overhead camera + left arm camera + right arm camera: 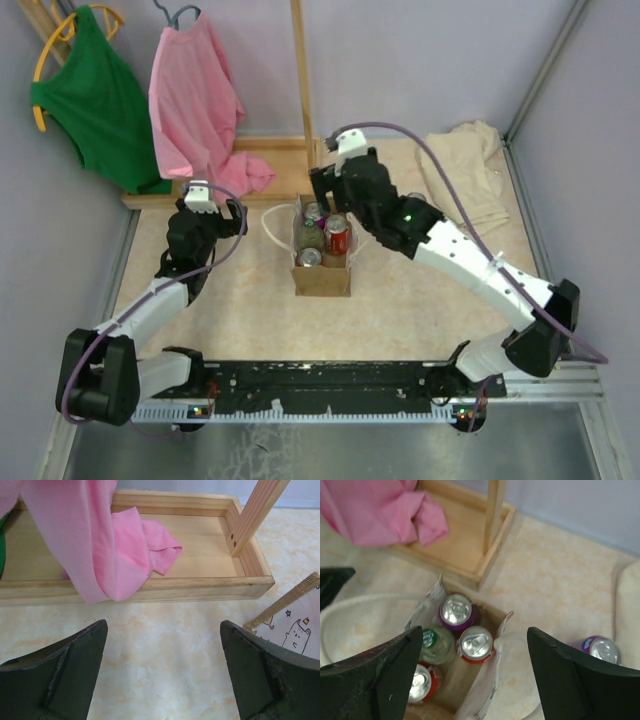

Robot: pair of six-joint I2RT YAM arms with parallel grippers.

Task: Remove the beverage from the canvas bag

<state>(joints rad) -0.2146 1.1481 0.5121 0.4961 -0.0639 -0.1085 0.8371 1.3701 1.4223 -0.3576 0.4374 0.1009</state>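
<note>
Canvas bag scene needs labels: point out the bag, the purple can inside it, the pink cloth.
canvas bag [322,279], top view, near side.
purple can [456,611], right wrist view, lid.
pink cloth [100,545], left wrist view, hanging fold.

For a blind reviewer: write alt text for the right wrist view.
The right gripper, jaws open, hovers over the canvas bag, which holds three cans and a green-capped bottle. A purple can sits outside it at right; a pink cloth drapes into a wooden tray behind.

Cans [476,642] are glossy metal, canvas bag [322,278] matt cloth, tray [200,585] smooth wood.
</note>
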